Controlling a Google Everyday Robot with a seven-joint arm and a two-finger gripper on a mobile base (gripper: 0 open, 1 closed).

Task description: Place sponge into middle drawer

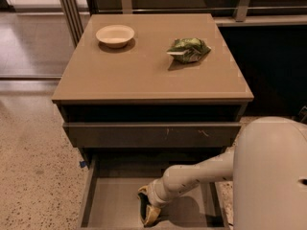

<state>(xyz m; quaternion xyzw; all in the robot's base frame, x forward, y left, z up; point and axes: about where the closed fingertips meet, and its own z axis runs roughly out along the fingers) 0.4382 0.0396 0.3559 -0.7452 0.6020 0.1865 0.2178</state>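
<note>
Closest to you, on the right, is the robot's big white round body. Its white arm reaches left and down into the wide, shallow grey-brown middle drawer, which is pulled open at the bottom.

The gripper sits low over the drawer floor, near the middle and close to the near edge. It looks closed on the small sponge, dark green on one side and pale yellow on the other. The sponge is right at the gripper's tip, a little below it. Its long side points mostly up and down, and its low end is at or just above the floor. I think you only need to let go.

Just past that is the shut grey drawer front with small pale scratches. Farther back, on the flat tan cabinet top, lie a shiny green-and-white snack bag on the right and a pale round bowl on the far left.

You can't read any words on the bag.
</note>
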